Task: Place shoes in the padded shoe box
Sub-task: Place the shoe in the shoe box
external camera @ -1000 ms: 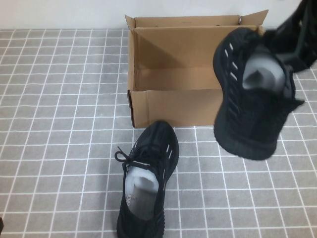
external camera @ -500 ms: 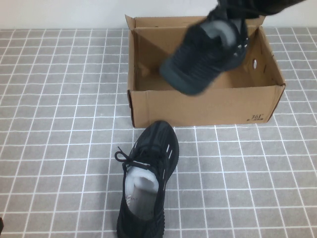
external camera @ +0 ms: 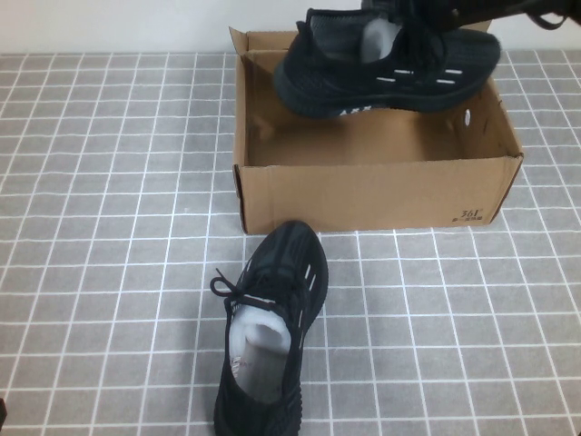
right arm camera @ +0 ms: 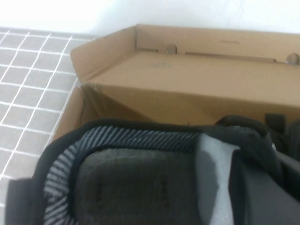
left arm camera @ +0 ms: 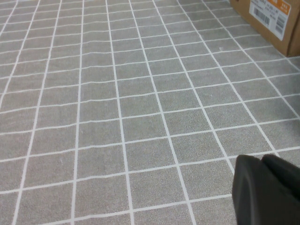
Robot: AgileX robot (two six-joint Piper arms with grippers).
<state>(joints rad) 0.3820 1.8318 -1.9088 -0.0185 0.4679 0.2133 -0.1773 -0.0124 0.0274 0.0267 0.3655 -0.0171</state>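
Above the shoe box (external camera: 363,195), right gripper (external camera: 427,27) fingers pinch one shoe (external camera: 381,68); left gripper (left arm camera: 267,190) state unclear

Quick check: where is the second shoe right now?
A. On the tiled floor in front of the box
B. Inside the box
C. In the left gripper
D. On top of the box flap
A: the second shoe lies on the tiles before the box, while the right gripper holds the other shoe over it.

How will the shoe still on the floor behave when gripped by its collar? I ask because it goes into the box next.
The shoe on the floor looks knit, so its collar will probably fold. It likely hangs about level, much as the carried shoe does from the right gripper. Loose laces may snag the box.
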